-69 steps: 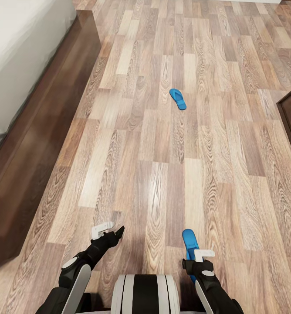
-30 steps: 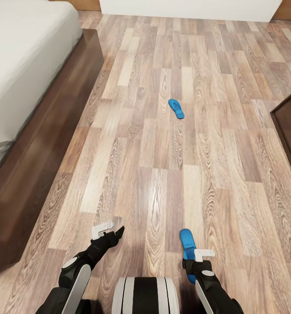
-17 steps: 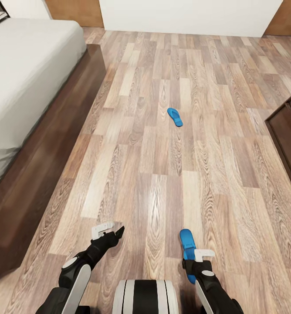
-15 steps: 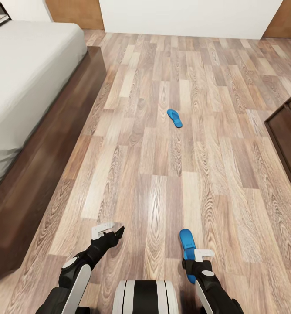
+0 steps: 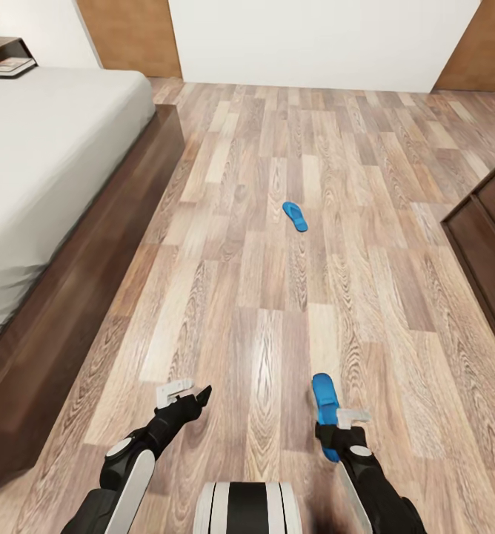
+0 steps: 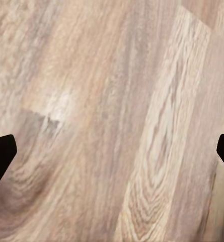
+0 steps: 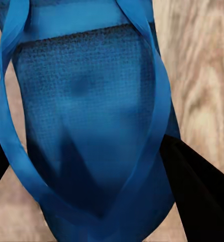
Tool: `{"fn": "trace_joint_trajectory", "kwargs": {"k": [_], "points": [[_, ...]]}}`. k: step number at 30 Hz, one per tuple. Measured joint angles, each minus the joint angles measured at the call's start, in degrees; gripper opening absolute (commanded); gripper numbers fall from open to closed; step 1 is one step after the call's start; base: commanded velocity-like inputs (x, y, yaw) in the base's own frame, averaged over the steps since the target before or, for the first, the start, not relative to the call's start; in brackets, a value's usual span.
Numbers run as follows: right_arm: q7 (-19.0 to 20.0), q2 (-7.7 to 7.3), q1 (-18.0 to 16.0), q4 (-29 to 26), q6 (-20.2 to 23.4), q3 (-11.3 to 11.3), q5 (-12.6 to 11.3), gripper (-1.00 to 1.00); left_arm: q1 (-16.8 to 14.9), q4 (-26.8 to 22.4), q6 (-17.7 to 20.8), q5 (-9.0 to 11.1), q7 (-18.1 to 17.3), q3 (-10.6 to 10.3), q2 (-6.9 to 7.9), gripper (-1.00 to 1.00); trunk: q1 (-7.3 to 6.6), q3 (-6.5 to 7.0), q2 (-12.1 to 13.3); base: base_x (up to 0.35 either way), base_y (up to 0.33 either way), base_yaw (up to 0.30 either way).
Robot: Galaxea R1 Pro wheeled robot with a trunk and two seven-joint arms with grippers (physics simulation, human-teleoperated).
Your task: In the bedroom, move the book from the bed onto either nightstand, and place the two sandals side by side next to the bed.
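The right tool pinches one blue sandal by its toe end, the heel pointing forward over the wood-plank floor; the right wrist view shows the sandal's textured sole and straps between the dark fingers. The left tool hangs spread above bare planks, its fingertips wide apart at the edges of the left wrist view. The second sandal lies flat mid-floor, well ahead of the robot. The bed runs along the left. On its far end, the book rests in front of the nightstand. A dark cabinet stands at right.
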Motion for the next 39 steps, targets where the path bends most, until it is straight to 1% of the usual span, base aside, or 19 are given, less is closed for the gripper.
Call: {"fn": "trace_joint_trajectory", "kwargs": {"k": [6, 8, 9, 12, 15, 16, 20, 21, 23, 24, 25, 26, 27, 28, 29, 31, 33, 36, 39], "points": [[2.2, -3.63, 0.0, -2.6, 2.2, -0.2, -1.6, -1.0, 0.0, 0.0, 0.1, 0.0, 0.0, 0.0, 0.07, 1.0, -0.15, 1.33, 0.1, 0.0, 0.0, 0.0], [5.2, -4.84, 0.0, -2.8, 2.5, -0.2, -3.3, -1.0, 0.0, 0.0, 0.1, 0.0, 0.0, 0.0, 0.05, 1.0, -0.2, 1.77, 0.1, 0.0, 0.0, 0.0], [8.7, -5.65, 0.0, -2.8, 2.7, -0.2, -5.4, -1.0, 0.0, 0.1, 0.1, 0.0, 0.0, 0.0, 0.03, 1.0, -0.23, 1.99, 0.1, 0.0, 0.0, 0.0], [13.8, -7.27, 0.0, -2.9, 2.8, -0.3, -9.1, -1.0, 0.0, 0.0, 0.1, 0.0, 0.0, 0.1, 0.06, 1.0, -0.31, 2.66, 0.2, 0.0, 0.0, 0.0], [16.7, -12.87, 0.0, -2.7, 2.7, -1.2, -15.1, -1.0, 0.0, 0.1, 0.0, 0.0, -0.1, 0.1, 0.09, 1.0, -0.38, 3.32, 0.2, 0.0, 0.0, 0.0], [17.1, -15.62, 0.0, -2.5, 2.7, -1.5, -19.6, -1.0, 0.0, 0.1, 0.0, 0.0, -0.1, 0.1, 0.09, 1.0, -0.41, 3.54, 0.2, 0.0, 0.0, 0.0], [17.4, -20.59, 0.1, -2.2, 2.7, -1.9, -27.7, -1.0, 0.0, 0.2, 0.0, 0.1, -0.1, 0.0, 0.09, 1.0, -0.51, 4.43, 0.3, 0.0, 0.0, 0.0], [17.5, -21.49, 0.2, -2.0, 2.7, -1.9, -28.8, -1.0, 0.0, 0.2, 0.0, 0.1, -0.1, 0.0, 0.09, 1.0, -0.54, 4.65, 0.3, 0.0, 0.0, 0.0], [18.1, -24.79, 0.2, -0.3, 2.7, -1.9, -30.9, -1.0, 0.0, 0.6, 0.0, 0.1, -0.1, 0.0, 0.13, 1.0, -0.59, 5.09, 0.3, 0.0, 0.0, 0.0], [20.2, -26.64, 0.3, 2.3, 2.7, -2.0, -31.6, -1.0, 0.0, 2.1, -0.1, 0.0, 0.0, 0.0, 0.19, 1.0, -0.61, 5.31, 0.3, 0.0, 0.0, 0.0], [22.9, -27.47, 0.4, 4.6, 2.6, -1.9, -32.1, -1.0, 0.0, 4.0, -0.1, 0.0, -0.1, 0.1, 0.23, 1.0, -0.64, 5.53, 0.3, 0.0, 0.0, 0.0], [24.7, -27.75, 0.4, 5.9, 2.6, -1.9, -32.4, -1.0, 0.0, 5.2, -0.2, 0.0, -0.1, 0.1, 0.25, 1.0, -0.66, 5.76, 0.4, 0.0, 0.0, 0.0], [28.6, -28.14, 0.4, 8.2, 2.6, -1.9, -32.4, -1.0, 0.0, 7.4, -0.3, -0.1, -0.1, 0.2, 0.32, 1.0, -0.69, 5.97, 0.4, 0.0, 0.0, 0.0], [37.0, -28.63, 0.4, 13.1, 2.5, -1.9, -32.5, -1.0, 0.0, 10.7, -0.8, -0.2, -0.1, 0.4, 0.49, 1.0, -0.71, 6.19, 0.4, 0.0, 0.0, 0.0], [40.6, -28.76, 0.4, 15.8, 2.4, -2.0, -32.5, -1.0, 0.0, 11.7, -1.1, -0.2, -0.1, 0.4, 0.68, 1.0, -0.74, 6.42, 0.4, 0.0, 0.0, 0.0], [43.1, -28.83, 0.4, 18.0, 2.3, -2.0, -32.6, -1.0, 0.0, 12.3, -1.4, -0.1, -0.1, 0.5, 1.05, 1.0, -0.79, 6.86, 0.4, 0.0, 0.0, 0.0], [46.0, -28.89, 0.4, 22.2, 2.0, -1.9, -32.5, -1.0, 0.0, 13.1, -1.7, 0.1, -0.2, 0.5, 2.62, 1.0, -0.84, 7.31, 0.4, 0.0, 0.0, 0.0], [47.0, -28.88, 0.4, 25.9, 1.8, -1.8, -32.5, -1.0, 0.2, 13.8, -2.4, 0.4, -0.6, 0.5, 3.88, 1.0, -0.92, 7.97, 0.5, 0.0, 0.0, 0.0], [47.3, -28.86, 0.3, 31.5, 0.6, -1.8, -32.8, -1.0, 0.4, 17.4, -6.2, 0.5, -1.7, 0.6, 4.4, 1.0, -1.0, 8.64, 0.5, 0.0, 0.0, 0.0]]}}
